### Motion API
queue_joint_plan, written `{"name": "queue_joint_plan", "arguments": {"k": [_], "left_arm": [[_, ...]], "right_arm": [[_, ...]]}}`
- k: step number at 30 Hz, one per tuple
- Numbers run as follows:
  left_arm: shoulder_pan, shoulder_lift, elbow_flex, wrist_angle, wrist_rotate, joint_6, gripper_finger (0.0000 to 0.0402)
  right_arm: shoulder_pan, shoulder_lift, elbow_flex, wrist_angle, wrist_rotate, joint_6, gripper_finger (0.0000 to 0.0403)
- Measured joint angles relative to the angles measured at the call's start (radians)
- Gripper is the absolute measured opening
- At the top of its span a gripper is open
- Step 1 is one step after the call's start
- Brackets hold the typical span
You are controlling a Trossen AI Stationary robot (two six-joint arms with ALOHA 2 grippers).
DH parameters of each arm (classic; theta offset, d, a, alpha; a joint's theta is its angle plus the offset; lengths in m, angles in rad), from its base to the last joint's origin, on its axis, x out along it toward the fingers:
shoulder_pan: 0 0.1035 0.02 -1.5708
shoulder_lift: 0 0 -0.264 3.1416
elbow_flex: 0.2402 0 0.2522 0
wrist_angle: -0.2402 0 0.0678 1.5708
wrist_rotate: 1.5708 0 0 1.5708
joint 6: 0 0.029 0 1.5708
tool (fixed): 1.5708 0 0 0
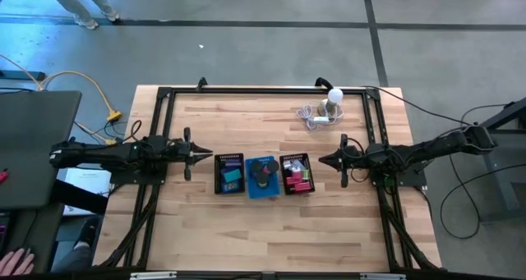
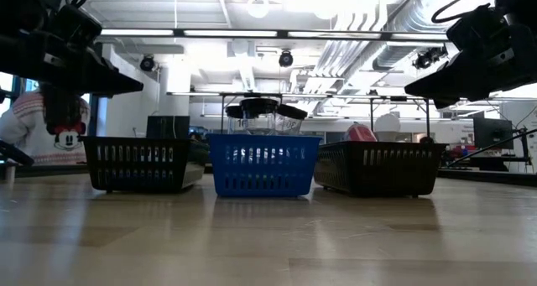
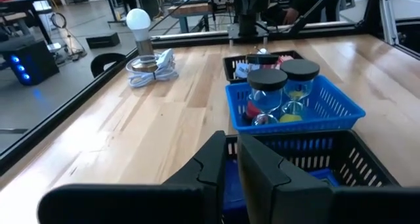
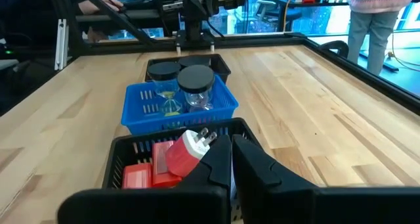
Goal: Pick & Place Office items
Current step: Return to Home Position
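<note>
Three small trays stand in a row mid-table, and the office items lie inside them. The left black mesh tray (image 1: 229, 173) holds teal and blue blocks (image 1: 232, 175). The blue tray (image 1: 262, 177) holds two clear sand timers with black disc tops (image 3: 282, 76). The right black tray (image 1: 297, 173) holds red and pink blocks (image 4: 138, 176) and a red plug (image 4: 186, 150). My left gripper (image 1: 206, 156) hovers shut just left of the row, above the table. My right gripper (image 1: 322, 158) hovers shut just right of it. Both hang above tray height in the low view.
A white bulb (image 1: 334, 98) with coiled white cable (image 1: 312, 116) sits near the far edge, right of centre. Black frame rails (image 1: 263, 89) run along the far edge and both sides. Bare wood lies nearer than the trays. A person stands beyond the far-left corner.
</note>
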Motion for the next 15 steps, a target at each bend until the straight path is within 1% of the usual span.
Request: {"name": "queue_joint_plan", "arguments": {"k": [4,10,15], "left_arm": [[0.0,0.0,0.0,0.001,0.0,-0.01,0.0032],[0.0,0.0,0.0,0.003,0.0,-0.087,0.0032],[0.0,0.0,0.0,0.006,0.001,-0.089,0.0032]], "right_arm": [[0.0,0.0,0.0,0.0,0.0,0.0,0.0002],[0.0,0.0,0.0,-0.002,0.0,0.0,0.0002],[0.0,0.0,0.0,-0.002,0.0,0.0,0.0002]]}}
